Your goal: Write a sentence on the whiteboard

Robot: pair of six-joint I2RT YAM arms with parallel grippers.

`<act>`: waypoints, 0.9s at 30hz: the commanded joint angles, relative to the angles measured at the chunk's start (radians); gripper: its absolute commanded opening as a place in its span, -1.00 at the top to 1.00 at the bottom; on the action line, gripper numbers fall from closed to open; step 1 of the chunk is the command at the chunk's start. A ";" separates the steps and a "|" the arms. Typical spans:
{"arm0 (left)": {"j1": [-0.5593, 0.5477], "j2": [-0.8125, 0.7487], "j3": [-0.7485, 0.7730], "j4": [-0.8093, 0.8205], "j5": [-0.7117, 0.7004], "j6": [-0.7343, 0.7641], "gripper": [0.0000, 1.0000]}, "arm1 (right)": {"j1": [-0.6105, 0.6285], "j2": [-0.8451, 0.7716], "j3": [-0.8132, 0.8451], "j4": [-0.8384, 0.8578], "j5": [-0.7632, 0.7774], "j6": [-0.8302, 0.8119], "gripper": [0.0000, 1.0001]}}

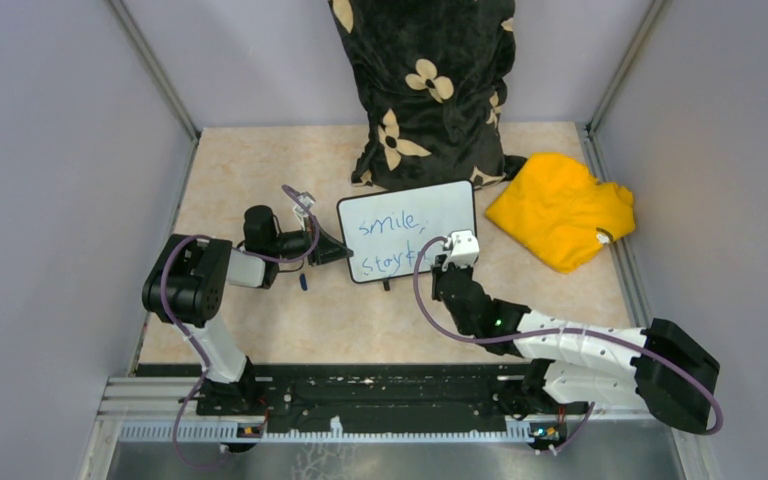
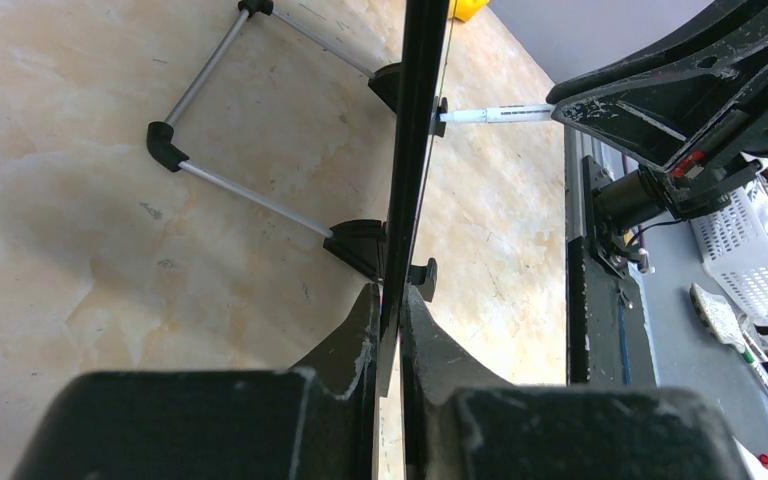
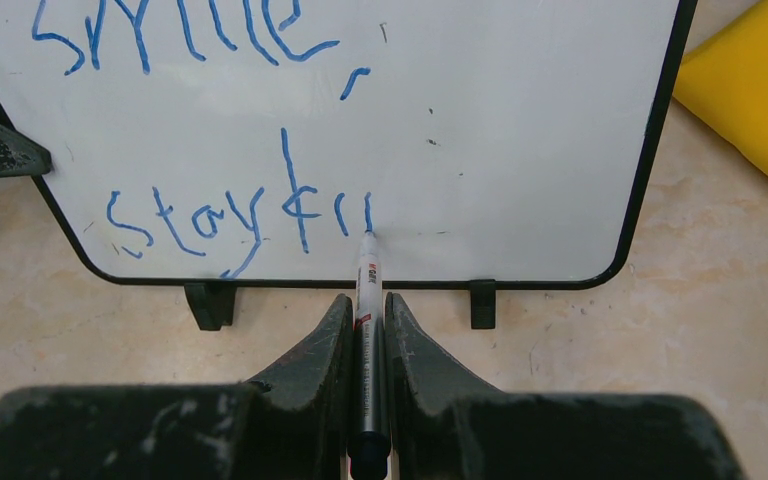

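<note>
The whiteboard (image 1: 407, 230) stands upright on black feet mid-table. It carries the sentence (image 3: 210, 215) in blue: "smile," above "stay" and a few further strokes. My left gripper (image 2: 390, 310) is shut on the board's left edge (image 2: 412, 150), seen edge-on. My right gripper (image 3: 367, 315) is shut on a white marker (image 3: 367, 280). The marker's tip touches the board at the end of the lower line. In the top view the right gripper (image 1: 452, 262) is at the board's lower right and the left gripper (image 1: 332, 250) is at its left edge.
A yellow cloth (image 1: 560, 208) lies right of the board. A black flowered cushion (image 1: 425, 90) stands behind it. A blue marker cap (image 1: 303, 282) lies on the table by the left gripper. The board's wire stand (image 2: 250, 190) reaches back. Grey walls enclose the table.
</note>
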 commanded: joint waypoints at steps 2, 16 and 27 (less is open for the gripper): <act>-0.012 0.027 0.006 -0.053 -0.014 0.012 1.00 | -0.007 -0.003 0.034 0.040 0.028 -0.020 1.00; -0.012 0.026 0.006 -0.056 -0.014 0.013 1.00 | -0.009 0.013 0.066 0.068 0.053 -0.055 1.00; -0.014 0.026 0.005 -0.058 -0.014 0.013 1.00 | -0.016 0.012 0.075 0.084 0.051 -0.066 1.00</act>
